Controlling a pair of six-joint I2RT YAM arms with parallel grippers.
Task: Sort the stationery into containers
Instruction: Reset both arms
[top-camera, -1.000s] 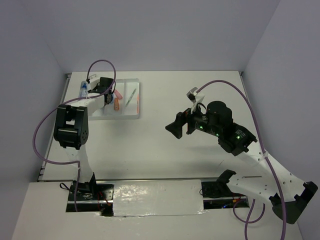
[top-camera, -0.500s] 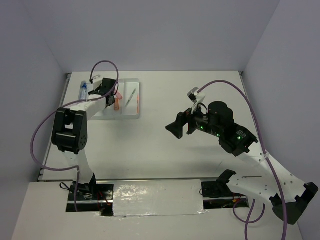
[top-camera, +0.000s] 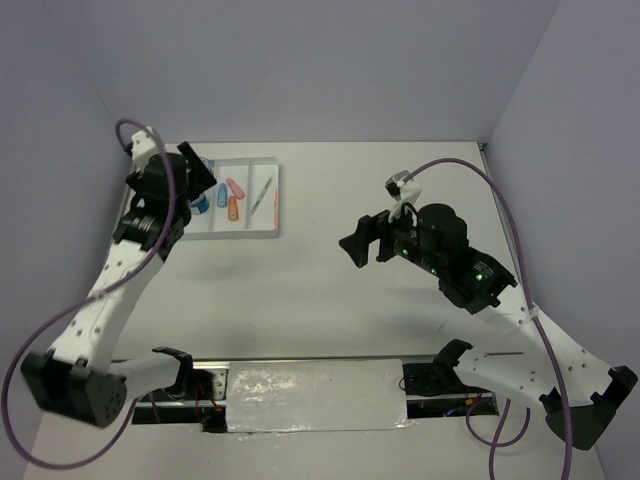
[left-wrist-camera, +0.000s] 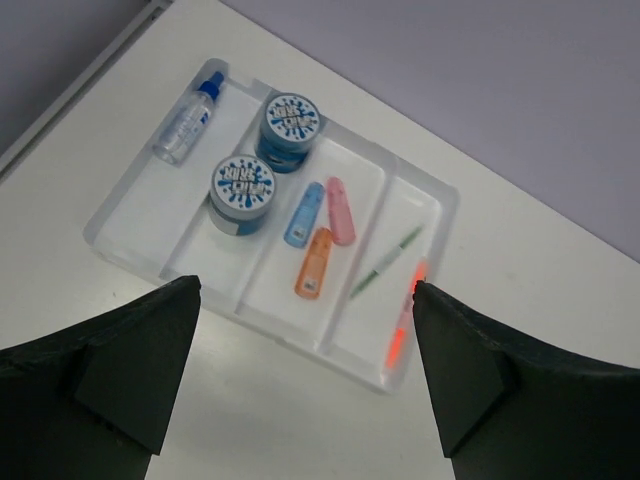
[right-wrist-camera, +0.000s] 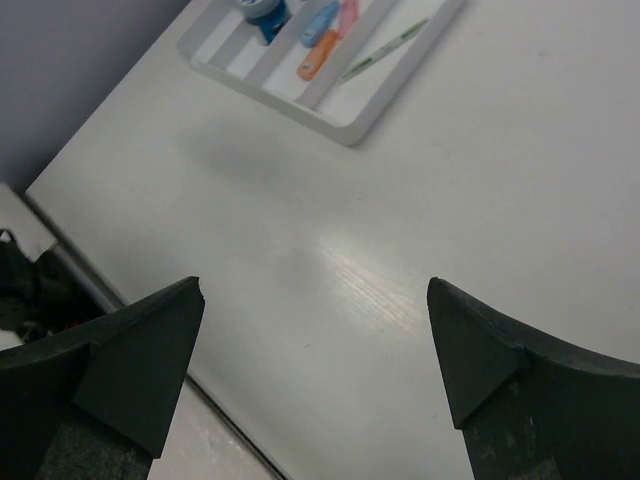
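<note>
White tray (left-wrist-camera: 140, 215) at the worktop's (top-camera: 330, 290) far left holds the bottle (left-wrist-camera: 185, 120), two lidded jars, three stubby pieces (left-wrist-camera: 313, 262) and two pens (left-wrist-camera: 385, 265). Above it the left fingers (left-wrist-camera: 130, 370) hover, spread wide and empty. The right fingers (right-wrist-camera: 130, 350), likewise spread and empty, hang well apart over mid-worktop.

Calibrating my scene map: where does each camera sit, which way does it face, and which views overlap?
Top external: above and behind the bases, facing down the table; shows left arm, right arm and the tray.
Left wrist: on the left arm, looking down on the tray; open left fingers frame the bottom.
Right wrist: over bare table, tray at the top edge; open right fingers show.
Shared: both wrist views catch the tray and grey-green pen.
</note>
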